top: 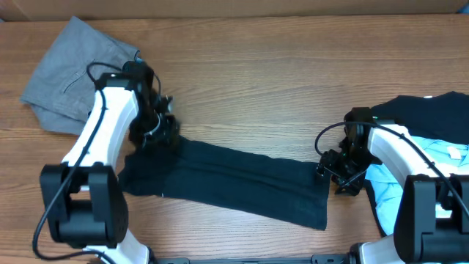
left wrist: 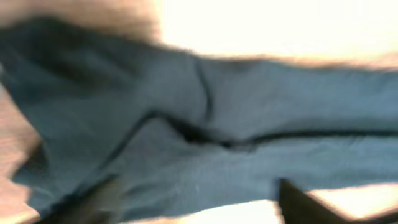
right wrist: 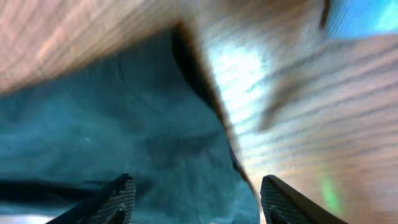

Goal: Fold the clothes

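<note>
Lying stretched out, the dark garment (top: 234, 183) seemed only part-folded; right pincer (right wrist: 196, 185) gaped empty, left pincer (top: 161, 130) was unreadable.

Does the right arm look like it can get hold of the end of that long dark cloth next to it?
Probably yes. The right gripper sits right at the end of the dark cloth. In the wrist view its fingers are spread over the cloth's edge, and nothing lies in between.
</note>
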